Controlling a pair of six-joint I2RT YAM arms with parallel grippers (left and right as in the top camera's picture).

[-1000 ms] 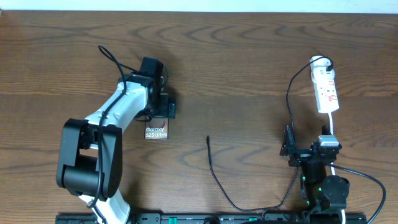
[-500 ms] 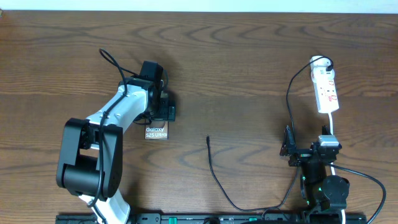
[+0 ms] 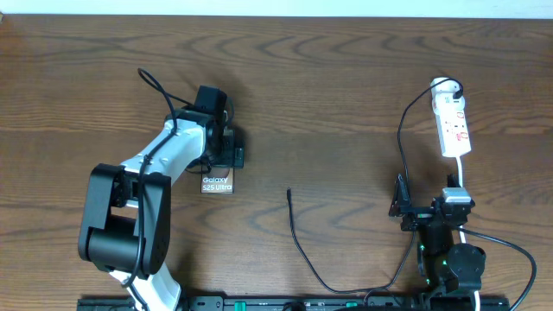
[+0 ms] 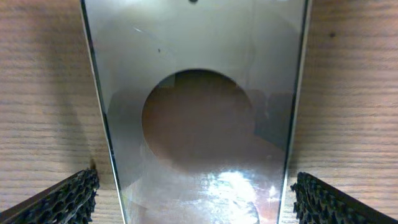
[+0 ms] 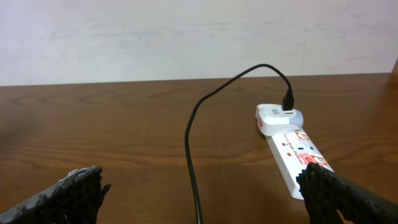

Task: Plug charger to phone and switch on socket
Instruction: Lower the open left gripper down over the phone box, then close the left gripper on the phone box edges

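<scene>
The left hand (image 4: 194, 198), spread open, straddles the phone (image 3: 217, 182) along its length, and the charger (image 3: 289, 197) tip lies nearer it, rightward.

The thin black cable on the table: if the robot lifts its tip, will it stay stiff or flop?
Probably flop: the charger lies in loose curves. Likely light, being so thin. Its far end looks plugged into the socket, so pulling might drag that.

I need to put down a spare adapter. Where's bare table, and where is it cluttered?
Free: the far middle of the table, between the left tool and the socket; also the wood between the phone and the charger tip. Crowded: around the right tool, where the charger runs past.
</scene>
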